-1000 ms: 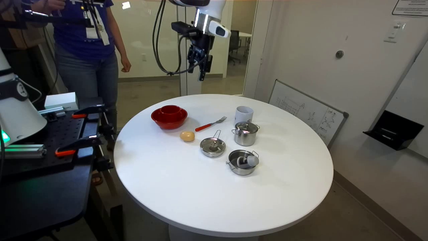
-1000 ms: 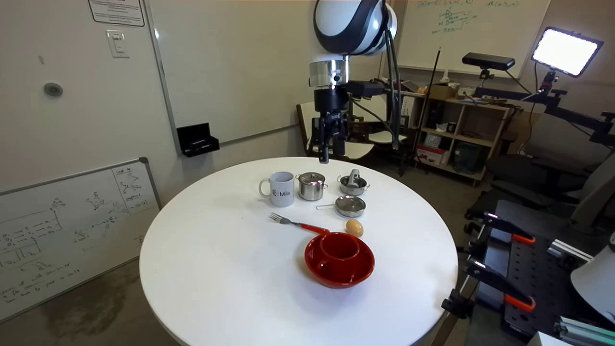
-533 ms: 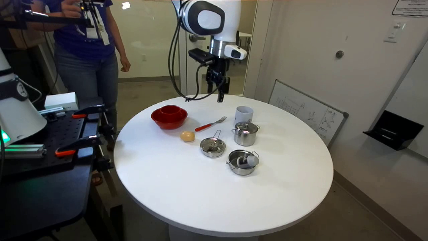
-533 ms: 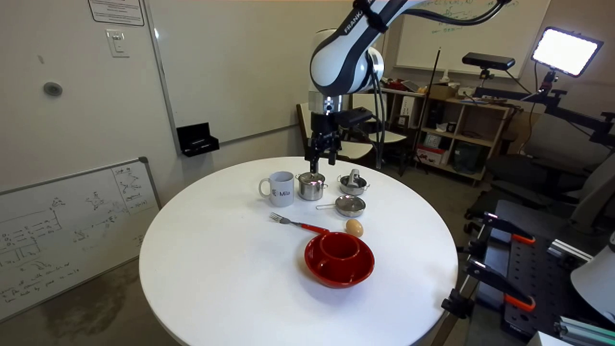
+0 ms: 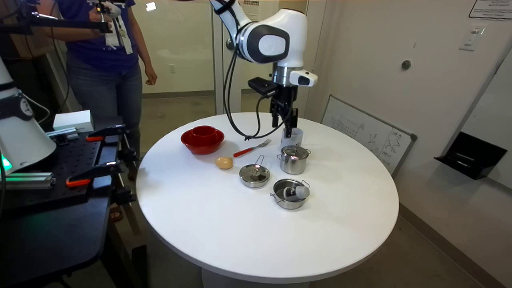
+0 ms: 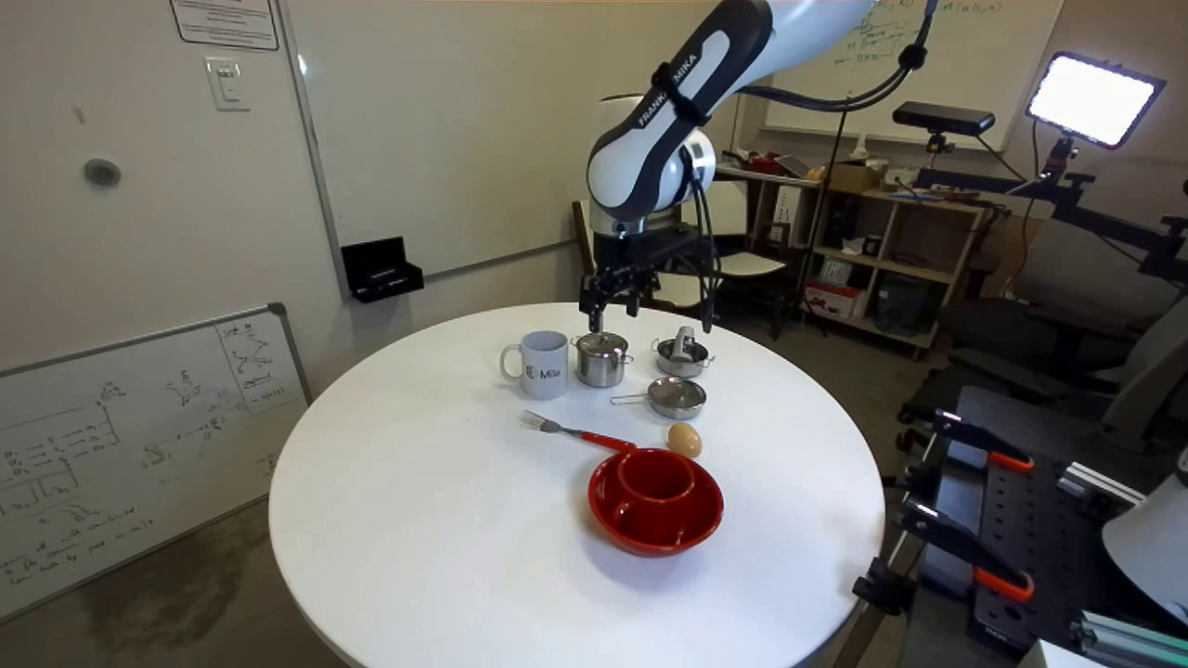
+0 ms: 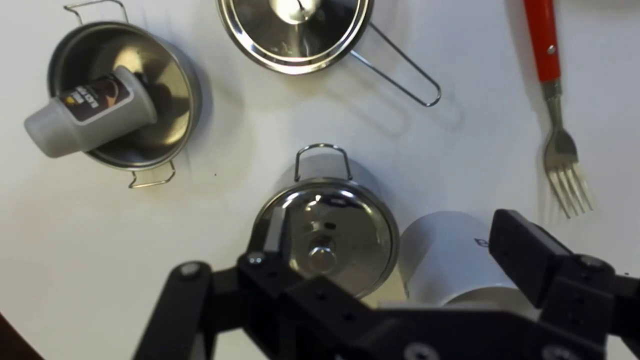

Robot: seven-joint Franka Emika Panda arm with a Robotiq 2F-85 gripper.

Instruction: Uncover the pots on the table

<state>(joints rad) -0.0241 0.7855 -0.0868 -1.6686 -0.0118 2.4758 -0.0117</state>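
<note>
Pincer [image 7: 391,229], spread wide, has sunk toward the tall pot [image 5: 293,163] below it, whose lid [image 7: 340,232] seems the next target.

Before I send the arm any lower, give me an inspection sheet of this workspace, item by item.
Surface: white round table; spills, nothing seen; one tiny dark speck in the wrist view.
Job's things: tall steel pot and wire-handled saucepan, both lidded; low steel pot, no lid, with a labelled grey container leaning in it.
Clutter: pale printed mug beside the tall pot; red-handled fork; brown egg; red bowl holding a red cup.
Gripper: open, nothing held.
Cables: black cables loop down from the arm; they hang clear of the table.
Surroundings: person standing behind the black bench in an exterior view; whiteboard leaning against the wall.
</note>
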